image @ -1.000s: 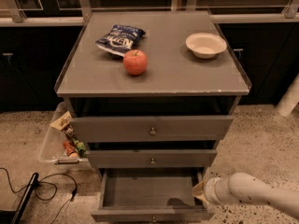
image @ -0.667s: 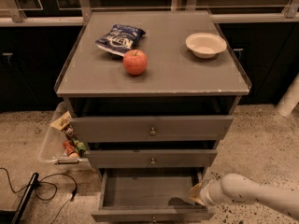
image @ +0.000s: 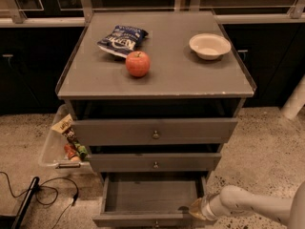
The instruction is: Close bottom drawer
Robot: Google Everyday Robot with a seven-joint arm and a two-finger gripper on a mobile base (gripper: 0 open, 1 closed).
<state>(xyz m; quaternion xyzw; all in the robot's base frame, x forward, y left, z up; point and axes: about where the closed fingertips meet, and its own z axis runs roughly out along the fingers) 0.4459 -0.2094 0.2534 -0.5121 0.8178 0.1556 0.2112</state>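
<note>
Now gripper [image: 191, 209], lower right of frame, has crept left and down over last second to right front corner of bottom drawer [image: 147, 197]. Grip state: cannot tell. Drawer at bottom centre, still pulled out. Gripper opening likely next.

Cabinet top [image: 174, 78] bearing apple [image: 137, 63], chip bag [image: 122, 40], bowl [image: 209, 46]; gripper [image: 196, 209] at bottom drawer [image: 150, 195]
</note>
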